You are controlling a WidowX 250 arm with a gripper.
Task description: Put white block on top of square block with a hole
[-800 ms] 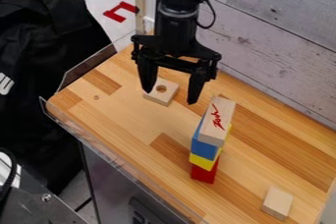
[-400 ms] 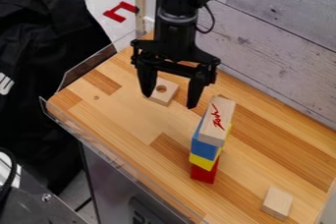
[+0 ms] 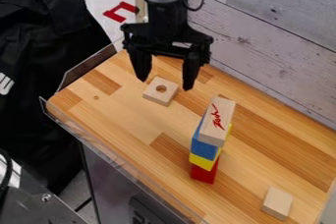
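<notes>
Gripper [image 3: 165, 84] open and empty by the square block with a hole [image 3: 160, 91], far left; pale block [image 3: 278, 203], presumably the white one, lies near right: skirt the stack [image 3: 205, 149], straddle opposite faces squarely, then close.

A: Blocks, colours?
B: Holed square block [image 3: 152, 95], pale tan. Small plain block [image 3: 278, 201], cream. Top block [image 3: 211, 129], beige, red scrawl. Then blue block [image 3: 204, 148], yellow block [image 3: 202, 161], red block [image 3: 204, 174].
A: Surroundings?
B: Desk [image 3: 121, 115], honey-brown, darker strips. Wall [image 3: 263, 26], grey-white, grained, dark knots. Pincer [image 3: 165, 83], black. Garment [image 3: 39, 31], black, white print.
</notes>
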